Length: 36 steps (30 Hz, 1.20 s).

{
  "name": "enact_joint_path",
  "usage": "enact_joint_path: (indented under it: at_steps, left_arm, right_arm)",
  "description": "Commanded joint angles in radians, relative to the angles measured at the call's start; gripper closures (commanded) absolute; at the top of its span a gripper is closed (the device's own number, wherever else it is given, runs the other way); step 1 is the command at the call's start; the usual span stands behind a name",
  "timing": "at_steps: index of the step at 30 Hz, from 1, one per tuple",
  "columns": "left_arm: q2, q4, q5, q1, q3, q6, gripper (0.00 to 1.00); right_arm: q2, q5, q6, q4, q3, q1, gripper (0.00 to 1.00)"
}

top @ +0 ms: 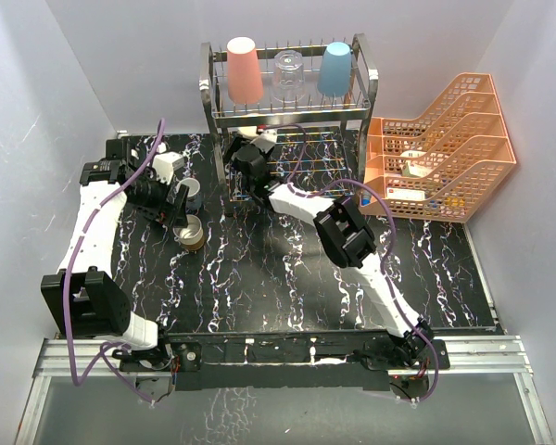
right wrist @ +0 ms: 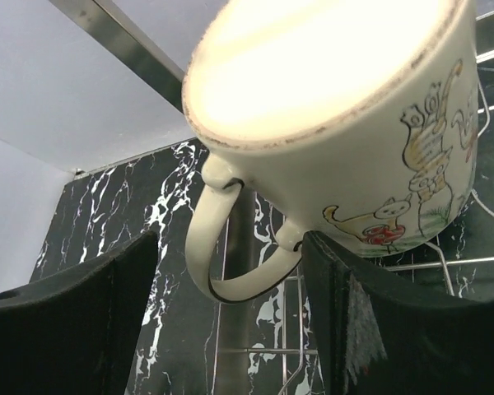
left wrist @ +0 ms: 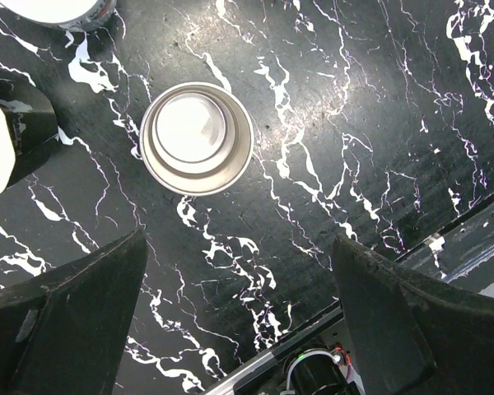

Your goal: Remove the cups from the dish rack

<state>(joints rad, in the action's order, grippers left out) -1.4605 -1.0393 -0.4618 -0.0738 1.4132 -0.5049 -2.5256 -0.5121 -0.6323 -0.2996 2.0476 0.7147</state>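
The mug [right wrist: 337, 107] sits on the lower tier of the rack [top: 287, 111], toward its left end. The right gripper [right wrist: 230, 263] has its jaws apart on either side of the handle, not clamped. Pinching only that thin handle could let the mug swing or slip, and lifting could snag it on the rack's wires or upper tier. The left gripper [left wrist: 239, 243], wide apart and empty, hovers over the metal cup [left wrist: 196, 137] on the surface [left wrist: 379, 123], front-left of the rack.
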Motion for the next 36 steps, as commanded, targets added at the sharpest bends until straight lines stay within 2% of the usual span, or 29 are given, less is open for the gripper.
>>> enact_joint_path:
  at_steps: [1,9,13,18,22,29,36]
  left_arm:
    - [0.043,0.01,-0.04,0.0,0.0,0.012,0.09]
    - [0.05,0.024,-0.038,0.0,-0.017,0.014,0.09]
    - [0.062,0.029,-0.039,-0.001,-0.025,0.013,0.09]
    - [0.073,0.036,-0.05,-0.001,-0.03,0.015,0.09]
    - [0.081,0.038,-0.059,0.0,-0.026,0.019,0.09]
    - [0.088,0.042,-0.053,-0.001,-0.037,0.01,0.09]
    - [0.089,0.039,-0.053,0.0,-0.029,0.007,0.09]
  right_arm:
    - [-0.032,-0.071,-0.065,0.046,0.076,0.006,0.32]
    - [0.061,-0.187,-0.033,0.069,-0.04,-0.005,0.59]
    - [0.159,-0.154,-0.027,0.002,-0.202,-0.036,0.61]
    - [0.275,-0.01,0.024,-0.105,-0.388,-0.094,0.61]
    - [0.331,0.151,0.115,-0.109,-0.454,-0.146,0.54]
    - [0.356,0.312,0.32,-0.053,-0.441,-0.173,0.31]
    - [0.265,0.372,0.454,0.066,-0.284,-0.19,0.28]
